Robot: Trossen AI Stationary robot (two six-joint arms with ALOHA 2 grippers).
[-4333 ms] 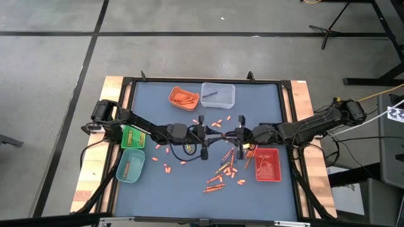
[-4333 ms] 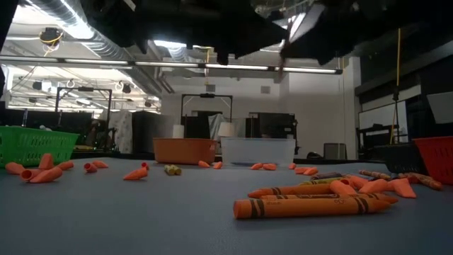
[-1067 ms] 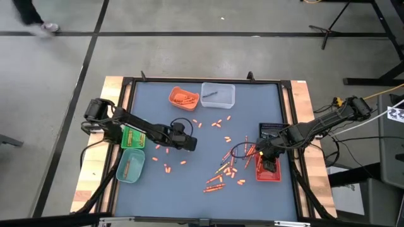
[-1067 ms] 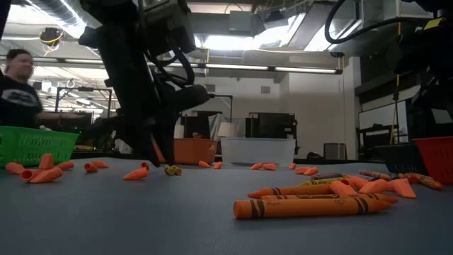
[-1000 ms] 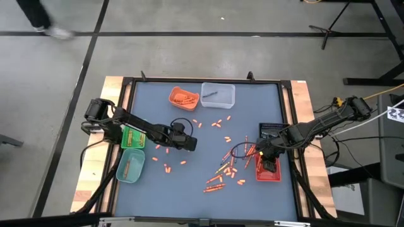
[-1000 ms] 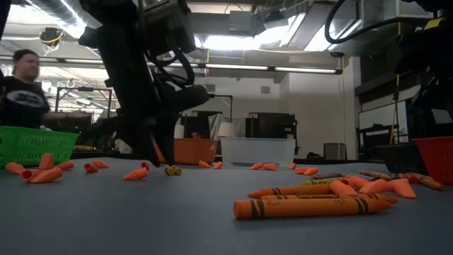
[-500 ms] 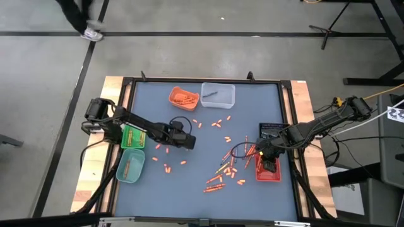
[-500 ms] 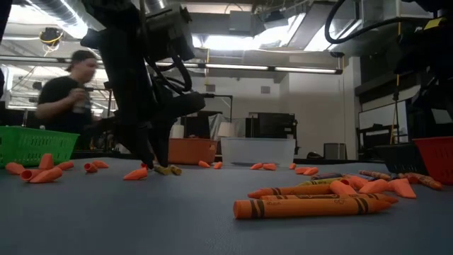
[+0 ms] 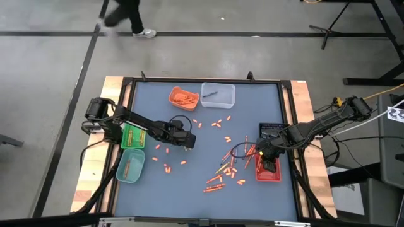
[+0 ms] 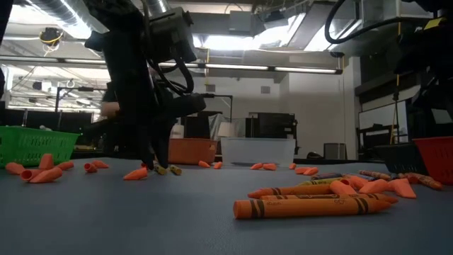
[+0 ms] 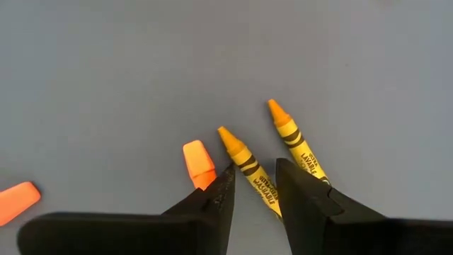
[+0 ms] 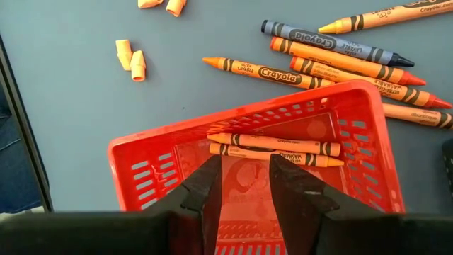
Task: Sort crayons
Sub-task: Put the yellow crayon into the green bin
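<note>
My left claw (image 11: 253,185) is straddling a yellow crayon (image 11: 247,167) on the tabletop (image 11: 141,64), fingers narrowly parted and not yet gripping, its long axis running slantwise between them, tip ahead and to the left, a second yellow crayon (image 11: 296,141) just outside one finger. My right claw (image 12: 244,180), parted and empty, is hovering over the red basket (image 12: 152,163), two orange crayons (image 12: 272,143) lying just ahead inside it.

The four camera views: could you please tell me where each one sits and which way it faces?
High view: above the table, looking straight down; both arms show.
Low view: at table-top height, looking level across scattered crayons into the room; the left arm comes down from above.
Left wrist view: on the left arm, looking past the open left tool at a yellow crayon between its fingers.
Right wrist view: on the right arm, the right tool open over the red basket.
Shared: the red basket shows in high and right wrist views.
</note>
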